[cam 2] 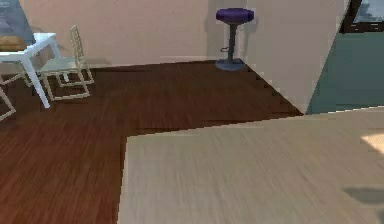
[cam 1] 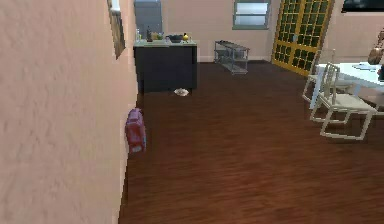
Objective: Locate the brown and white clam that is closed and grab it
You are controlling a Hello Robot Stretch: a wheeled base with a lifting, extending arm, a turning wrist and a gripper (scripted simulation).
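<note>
The task looks barely begun: a small pale thing point(cam 1: 181, 92), perhaps the clam, lies on the floor just before the dark counter point(cam 1: 165, 68), and the gripper's state cannot be told.

dark wood floor point(cam 1: 230, 150) bears a small pale thing point(cam 1: 181, 92) and a pink bag point(cam 1: 135, 130).

Robot's body, arm, fingers — out of frame

A pink bag point(cam 1: 135, 130) sits by the wall at the forward view's left, a dark counter point(cam 1: 166, 66), wire rack point(cam 1: 232, 55), yellow doors point(cam 1: 301, 33), white table point(cam 1: 355, 72) and chairs point(cam 1: 345, 108) beyond; a blue stool point(cam 2: 233, 35) stands far out in the arm side view.
</note>
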